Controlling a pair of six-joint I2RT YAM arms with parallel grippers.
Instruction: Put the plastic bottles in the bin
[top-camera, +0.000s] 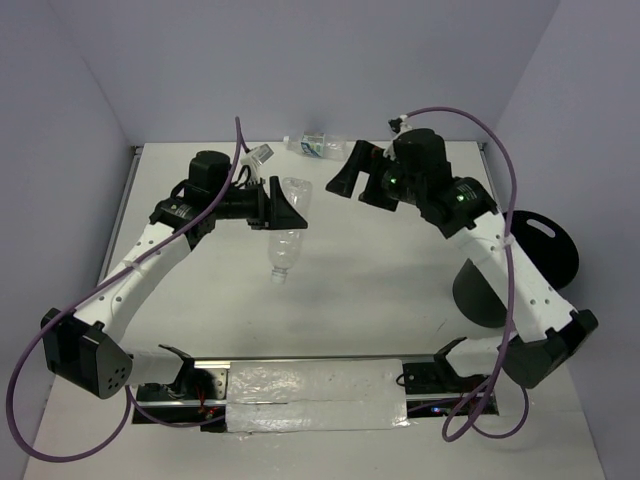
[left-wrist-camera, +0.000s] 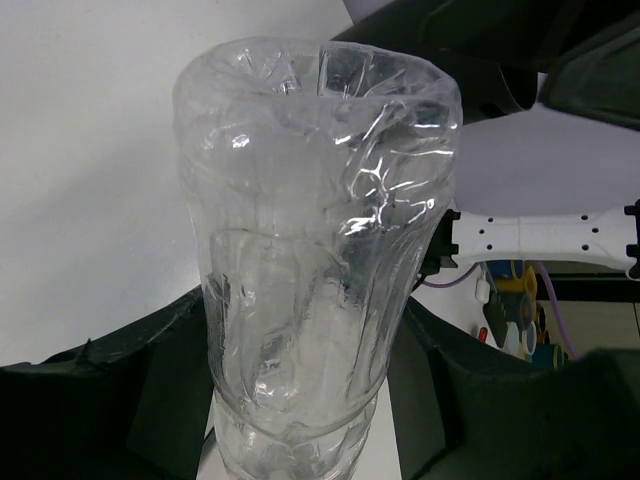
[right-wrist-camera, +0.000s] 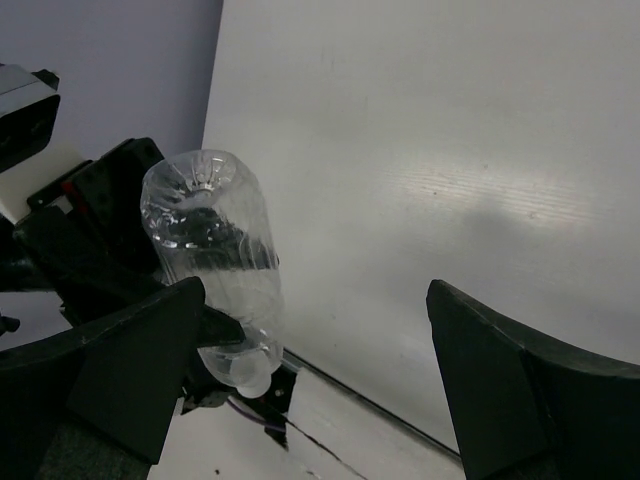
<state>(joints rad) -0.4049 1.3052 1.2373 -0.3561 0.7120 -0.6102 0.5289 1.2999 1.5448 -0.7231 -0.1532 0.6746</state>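
My left gripper (top-camera: 283, 205) is shut on a clear crinkled bottle (top-camera: 286, 228), held above the table with its white cap pointing down. In the left wrist view the bottle (left-wrist-camera: 315, 250) fills the space between my fingers (left-wrist-camera: 120, 400). My right gripper (top-camera: 357, 180) is open and empty, just right of the held bottle, which shows at the left of the right wrist view (right-wrist-camera: 215, 265). A labelled bottle (top-camera: 315, 147) lies at the back edge. The black bin (top-camera: 480, 292) stands at the right, partly hidden by my right arm.
The round black top of the bin with its handle slot shows to the right of my right arm. A small white cable fitting shows at my right wrist, mostly hidden. Purple cables loop over both arms. Walls close the table at the back and sides.
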